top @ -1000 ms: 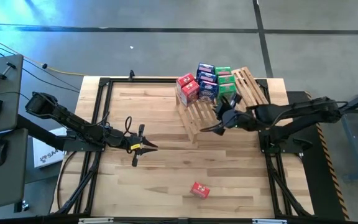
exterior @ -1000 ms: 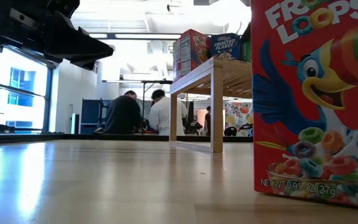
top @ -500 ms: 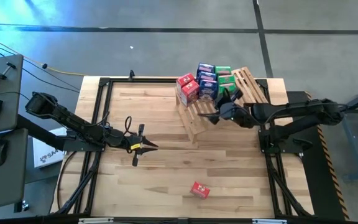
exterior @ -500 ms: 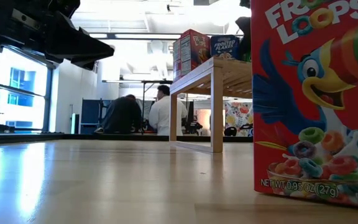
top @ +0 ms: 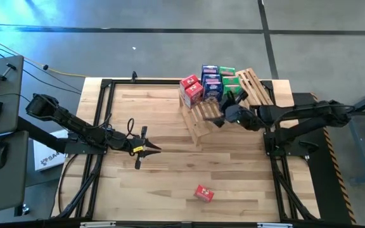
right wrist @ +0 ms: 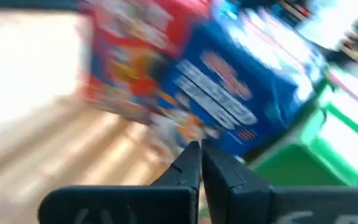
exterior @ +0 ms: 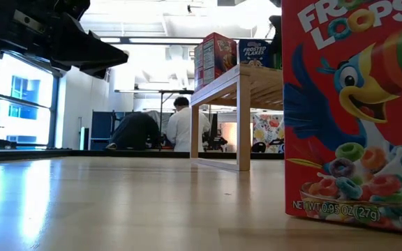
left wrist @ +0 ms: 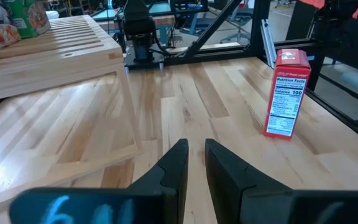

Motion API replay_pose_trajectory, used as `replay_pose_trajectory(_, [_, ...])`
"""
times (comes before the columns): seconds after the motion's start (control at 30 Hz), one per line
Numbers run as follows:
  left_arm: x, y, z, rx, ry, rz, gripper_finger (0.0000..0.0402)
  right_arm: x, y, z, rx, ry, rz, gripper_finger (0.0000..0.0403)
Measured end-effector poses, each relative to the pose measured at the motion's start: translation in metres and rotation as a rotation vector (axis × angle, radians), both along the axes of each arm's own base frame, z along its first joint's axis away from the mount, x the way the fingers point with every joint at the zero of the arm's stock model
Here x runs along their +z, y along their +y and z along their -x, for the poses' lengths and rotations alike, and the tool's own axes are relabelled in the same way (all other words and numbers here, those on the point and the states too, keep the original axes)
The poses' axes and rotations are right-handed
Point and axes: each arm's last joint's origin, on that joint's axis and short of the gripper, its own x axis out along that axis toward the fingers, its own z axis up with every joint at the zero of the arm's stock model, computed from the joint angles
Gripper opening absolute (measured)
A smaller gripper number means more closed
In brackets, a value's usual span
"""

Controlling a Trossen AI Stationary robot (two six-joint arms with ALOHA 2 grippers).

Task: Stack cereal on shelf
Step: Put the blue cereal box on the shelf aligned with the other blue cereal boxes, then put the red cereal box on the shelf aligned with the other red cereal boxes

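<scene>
A cluster of cereal boxes (top: 211, 83) stands packed on the shelf (top: 203, 117) in the upper middle of the overhead frame, red at the left, blue in the centre, green at the right, while one red box (top: 203, 193) stands alone on the desk (top: 163, 183) at the lower centre. Your right end effector (top: 229, 104) sits over the shelf's slats just below the green and blue boxes, its fingers together and empty. Its wrist camera looks point-blank at the blue box (right wrist: 229, 99).

The risk, by my reading: with the closed tips this near the packed row, any push forward would shove the blue box into its neighbours and could tip several down the slope.

The lone red box stands upright, long axis vertical, its nutrition panel (left wrist: 284, 102) facing your left end effector (left wrist: 194, 155). That one hovers well above the desk at the left centre of the overhead frame, fingers nearly touching, holding nothing. You must open them before you reach for the box, or you may knock it flat.
</scene>
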Motion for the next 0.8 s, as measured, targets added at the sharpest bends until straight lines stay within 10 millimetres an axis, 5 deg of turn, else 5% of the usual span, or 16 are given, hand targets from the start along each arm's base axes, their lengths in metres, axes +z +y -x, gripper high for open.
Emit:
replay_pose_trajectory(0.2, [0.000,0.000,0.000,0.002,-0.001,-0.001,0.0044,0.009,0.059,0.008,0.233,-0.032,-0.095,0.0000])
replay_pose_trajectory(0.5, [0.000,0.000,0.000,0.004,0.000,0.007,0.0044,-0.025,0.165,0.021,0.483,-0.049,-0.256,0.0016])
replay_pose_trajectory(0.8, [0.001,0.001,0.000,0.030,-0.012,0.014,0.0044,-0.065,0.231,0.006,0.517,-0.039,-0.451,0.0187])
